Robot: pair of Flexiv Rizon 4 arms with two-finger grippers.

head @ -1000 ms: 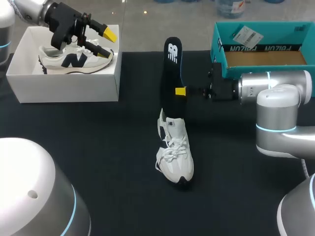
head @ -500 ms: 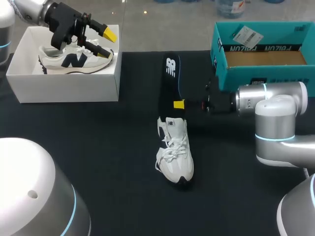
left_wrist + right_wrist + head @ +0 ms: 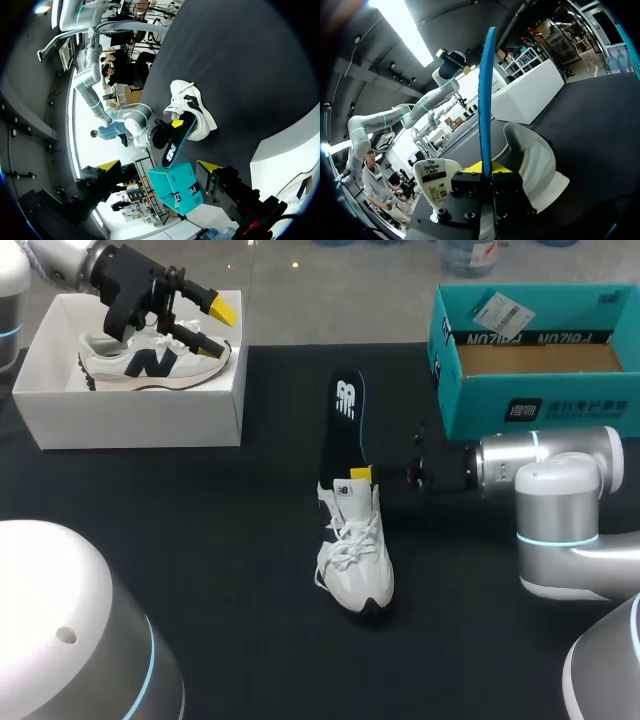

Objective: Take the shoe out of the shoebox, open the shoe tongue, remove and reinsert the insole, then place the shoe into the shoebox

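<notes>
Lowered since the earlier frames, my right gripper [image 3: 358, 476] now sits at the heel of the white shoe [image 3: 355, 552]. It is pinching the black insole [image 3: 343, 420], whose lower end meets the shoe's opening. The shoe stands on its sole mid-table. My left gripper [image 3: 216, 327] hovers, fingers spread, over a second shoe [image 3: 140, 362] in the white shoebox [image 3: 130, 418].
</notes>
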